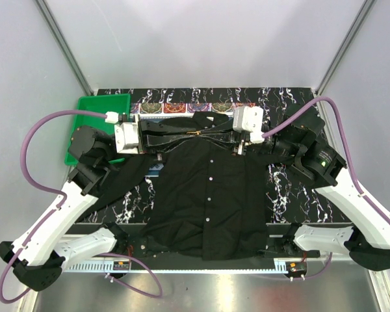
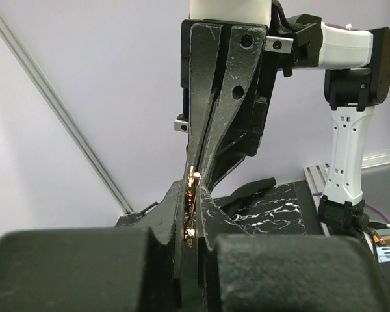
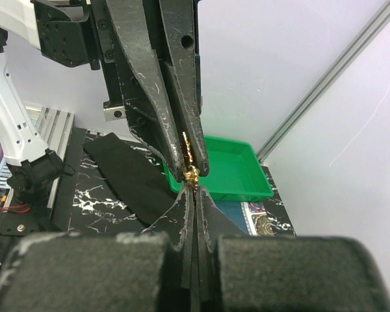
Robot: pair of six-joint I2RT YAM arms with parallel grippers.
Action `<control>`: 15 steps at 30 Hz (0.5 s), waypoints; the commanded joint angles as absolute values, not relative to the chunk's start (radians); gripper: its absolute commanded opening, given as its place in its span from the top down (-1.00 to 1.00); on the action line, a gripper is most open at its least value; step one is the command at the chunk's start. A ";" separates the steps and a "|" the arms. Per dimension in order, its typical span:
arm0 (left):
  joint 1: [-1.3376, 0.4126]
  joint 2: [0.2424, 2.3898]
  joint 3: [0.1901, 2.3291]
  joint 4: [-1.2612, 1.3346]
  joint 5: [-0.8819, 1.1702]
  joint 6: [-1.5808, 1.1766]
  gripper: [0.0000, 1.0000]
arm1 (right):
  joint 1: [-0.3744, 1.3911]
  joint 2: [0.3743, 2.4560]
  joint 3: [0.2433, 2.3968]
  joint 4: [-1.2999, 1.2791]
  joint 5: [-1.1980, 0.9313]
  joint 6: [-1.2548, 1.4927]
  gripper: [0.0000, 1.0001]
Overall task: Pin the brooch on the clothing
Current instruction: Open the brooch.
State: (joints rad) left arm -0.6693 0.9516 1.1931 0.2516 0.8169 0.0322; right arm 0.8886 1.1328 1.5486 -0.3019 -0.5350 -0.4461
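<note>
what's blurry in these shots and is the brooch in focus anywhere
Left wrist: the base of the left pincer is a soft black blur in the foreground, while the brooch is sharp and glints gold. Right wrist: the same blur on the right pincer, brooch and green tray clear. Top: even light, but the brooch is only a tiny speck against the dark shirt.

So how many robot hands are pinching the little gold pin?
2. The left hand and the right hand meet tip to tip over the shirt, both pinching the pin.
</note>
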 commanded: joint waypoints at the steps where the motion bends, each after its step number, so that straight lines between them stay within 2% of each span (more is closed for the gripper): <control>1: -0.670 0.942 1.218 0.317 0.773 0.003 0.85 | 0.908 1.127 1.577 -0.324 -0.526 -0.469 1.00; 5: -0.670 0.942 1.224 0.337 0.759 -0.047 0.75 | 0.910 1.126 1.577 -0.334 -0.508 -0.472 1.00; 9: -0.669 0.942 1.218 0.356 0.768 -0.093 0.35 | 0.910 1.121 1.574 -0.316 -0.508 -0.453 1.00; 10: -0.669 0.942 1.213 0.368 0.787 -0.106 0.16 | 0.910 1.120 1.572 -0.314 -0.506 -0.451 1.00; 11: -0.669 0.939 1.213 0.386 0.790 -0.127 0.10 | 0.910 1.120 1.574 -0.313 -0.503 -0.449 1.00; 15: -0.661 0.936 1.215 0.388 0.764 -0.155 0.03 | 0.910 1.120 1.575 -0.296 -0.485 -0.419 1.00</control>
State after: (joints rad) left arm -0.6685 0.9508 1.1931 0.3161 0.8013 -0.0971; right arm 0.8974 1.1324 1.5505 -0.3244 -0.5278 -0.4503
